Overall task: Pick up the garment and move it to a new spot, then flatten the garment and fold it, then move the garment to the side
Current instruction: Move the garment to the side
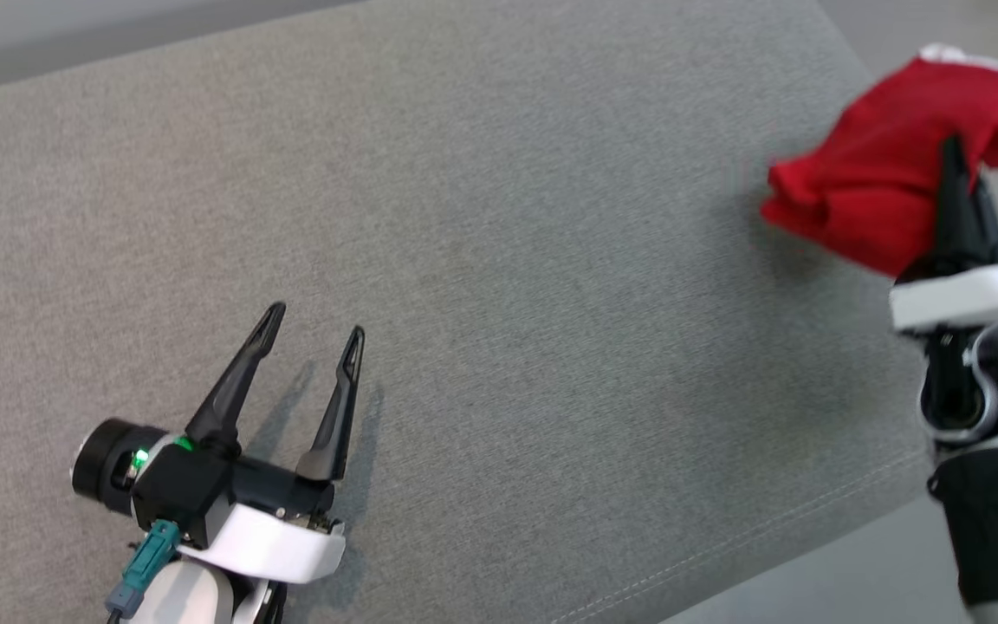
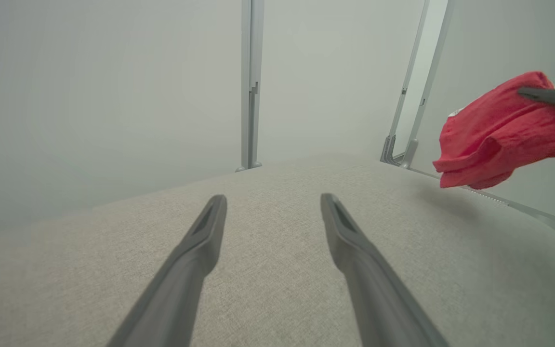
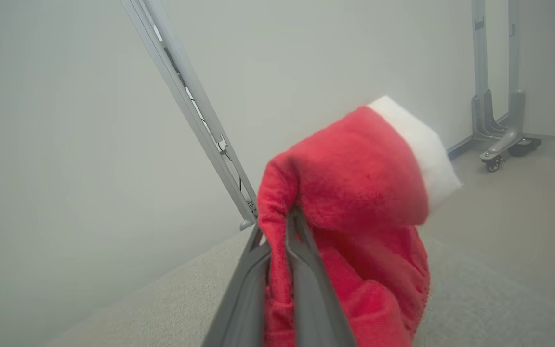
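The garment (image 1: 880, 173) is red fleece with a white band, bunched up and hanging off the surface at the right edge of the grey pad (image 1: 499, 260). My right gripper (image 1: 952, 152) is shut on a fold of it. In the right wrist view the garment (image 3: 354, 193) drapes over the closed gripper (image 3: 289, 217), white band at the top. The left wrist view shows the garment (image 2: 499, 130) at the far right, held up in the air. My left gripper (image 1: 315, 319) rests low at the lower left of the pad, open with nothing between its fingers (image 2: 210, 226).
The grey pad's stitched front edge (image 1: 767, 537) runs diagonally at the lower right, with floor beyond. Pale walls and metal frame posts (image 2: 251, 82) stand behind the pad. A wheeled frame foot (image 3: 499, 149) sits on the floor.
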Tool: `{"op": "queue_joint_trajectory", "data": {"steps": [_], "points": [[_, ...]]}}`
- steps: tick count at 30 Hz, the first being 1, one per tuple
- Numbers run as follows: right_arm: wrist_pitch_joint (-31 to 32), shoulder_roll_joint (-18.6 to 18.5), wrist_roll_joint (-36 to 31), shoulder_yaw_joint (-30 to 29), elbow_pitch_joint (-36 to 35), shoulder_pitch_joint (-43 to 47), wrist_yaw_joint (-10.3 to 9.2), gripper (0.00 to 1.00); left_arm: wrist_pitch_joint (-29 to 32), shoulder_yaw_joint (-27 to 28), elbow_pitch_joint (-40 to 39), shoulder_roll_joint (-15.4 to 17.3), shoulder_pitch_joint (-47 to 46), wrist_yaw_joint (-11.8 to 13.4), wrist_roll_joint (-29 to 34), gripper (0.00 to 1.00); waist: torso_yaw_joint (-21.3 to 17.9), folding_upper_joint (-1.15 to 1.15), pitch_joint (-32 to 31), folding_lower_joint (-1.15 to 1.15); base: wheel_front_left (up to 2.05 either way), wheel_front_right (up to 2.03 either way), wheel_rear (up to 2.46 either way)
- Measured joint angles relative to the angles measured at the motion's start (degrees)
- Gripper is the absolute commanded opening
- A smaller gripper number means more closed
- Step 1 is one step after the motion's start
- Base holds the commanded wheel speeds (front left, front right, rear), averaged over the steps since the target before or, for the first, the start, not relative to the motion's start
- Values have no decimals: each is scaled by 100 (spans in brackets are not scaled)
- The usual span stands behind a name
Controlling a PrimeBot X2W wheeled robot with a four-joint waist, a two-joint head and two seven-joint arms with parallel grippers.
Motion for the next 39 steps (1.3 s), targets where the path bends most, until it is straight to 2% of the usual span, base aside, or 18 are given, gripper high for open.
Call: {"op": "queue_joint_trajectory", "data": {"steps": [4, 9, 10, 15, 17, 20, 25, 29, 39], "points": [[-10, -12, -375, -177, 327, -630, 0, 0, -1, -92, -246, 43, -177, -1, 18, 100, 128, 0, 259, 0, 0, 0, 0], [-15, -60, -423, -288, 1091, -1543, 0, 0, -1, -182, -504, 187, -394, -1, 21, 100, 324, 0, 646, 0, 0, 0, 0], [-16, -129, -425, -370, 1386, -1952, 0, 0, -1, -211, -599, 230, -502, -1, 22, 100, 411, 0, 811, 0, 0, 0, 0], [-18, -420, -626, -597, 2016, -2882, 0, 0, -1, -319, -777, 345, -750, -1, 56, 100, 704, 0, 1179, 0, 0, 0, 0], [-25, -588, -728, -935, 2415, -3470, 0, 0, -1, -349, -910, 370, -861, -1, 65, 100, 995, 0, 1433, 0, 0, 0, 0], [-26, -701, -861, -1143, 2520, -3790, 0, 0, -1, -402, -982, 399, -890, -1, 65, 100, 1211, 0, 1614, 0, 0, 0, 0], [-42, -761, -1234, -1628, 2351, -3999, 0, 0, -2, -461, -1091, 475, -987, -1, 68, 100, 1491, 0, 1944, 0, 0, 0, 0], [-42, -626, -1410, -1930, 2543, -3807, 0, 0, -13, -448, -1103, 502, -992, 0, 82, 100, 1579, 0, 2127, 0, 0, 0, 0], [-42, -464, -1682, -2426, 2806, -3229, 0, 0, -18, -414, -1094, 610, -1029, 0, 227, 100, 1222, 0, 2043, 0, 0, 0, 0]]}}
